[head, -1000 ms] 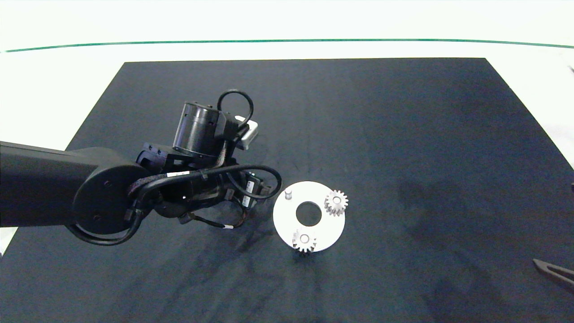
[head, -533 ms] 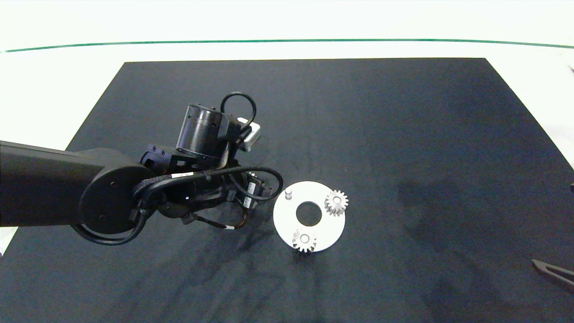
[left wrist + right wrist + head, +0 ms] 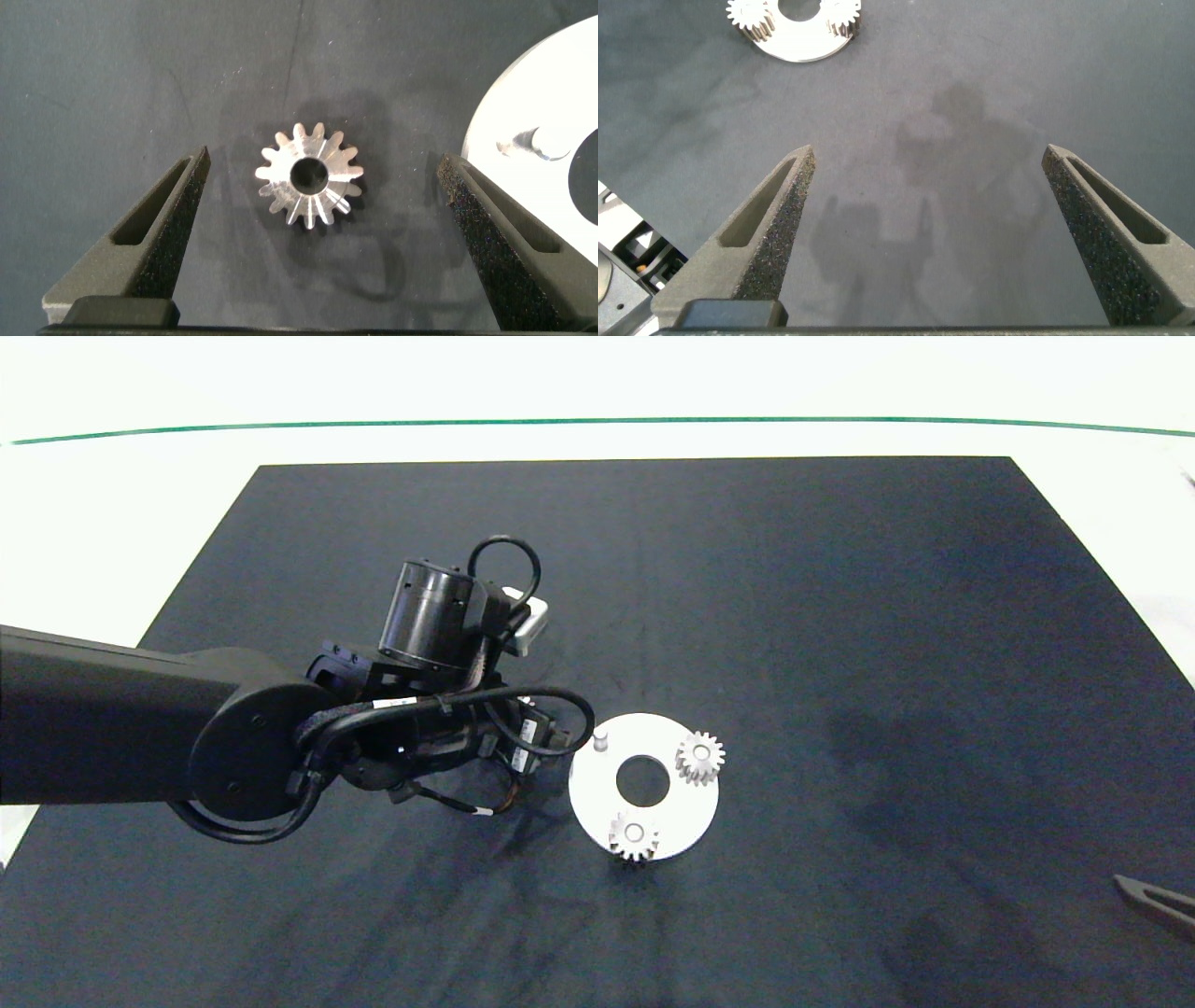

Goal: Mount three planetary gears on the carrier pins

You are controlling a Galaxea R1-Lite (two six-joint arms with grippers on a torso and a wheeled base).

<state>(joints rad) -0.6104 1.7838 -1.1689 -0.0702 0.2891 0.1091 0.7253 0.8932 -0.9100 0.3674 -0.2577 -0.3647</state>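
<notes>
Left wrist view shows the left gripper above the dark mat, with its two fingers wide apart and one loose gear lying flat on the mat between them, not touching either finger. Just beside this gear is the edge of the white disc, and on it stands one bare pin. In the head view, the left arm comes in from the left and ends just beside the disc, hiding the loose gear under it. Two other gears are already seated on pins: one at the right side of the disc, one at its near edge. The bare pin stands at the disc's left side. The right gripper is parked well apart at the right edge of the mat, its fingers also spread open and holding nothing.
</notes>
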